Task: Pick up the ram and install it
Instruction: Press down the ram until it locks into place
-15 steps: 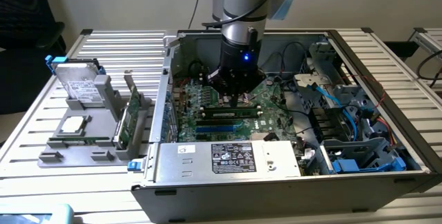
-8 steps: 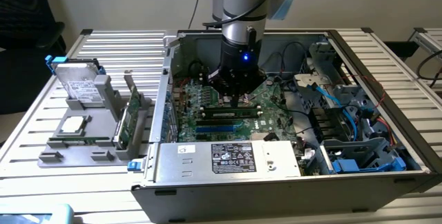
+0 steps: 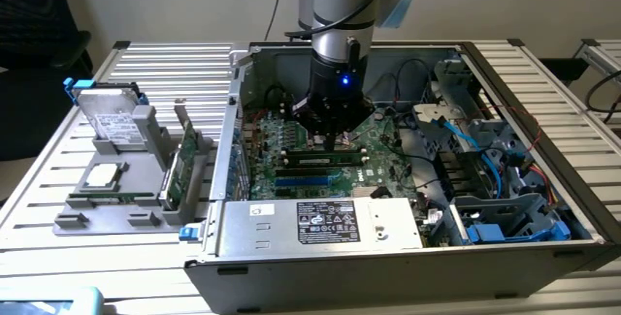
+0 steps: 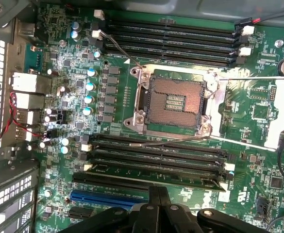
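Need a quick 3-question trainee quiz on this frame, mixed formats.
1. True or false: the hand is shut, over the motherboard inside the case.
2. The CPU socket is: A) holding a chip, B) empty, C) under a cooler.
3. Fill in: the ram sits in a memory ____.
Key: 1 true; 2 B; 3 slot.
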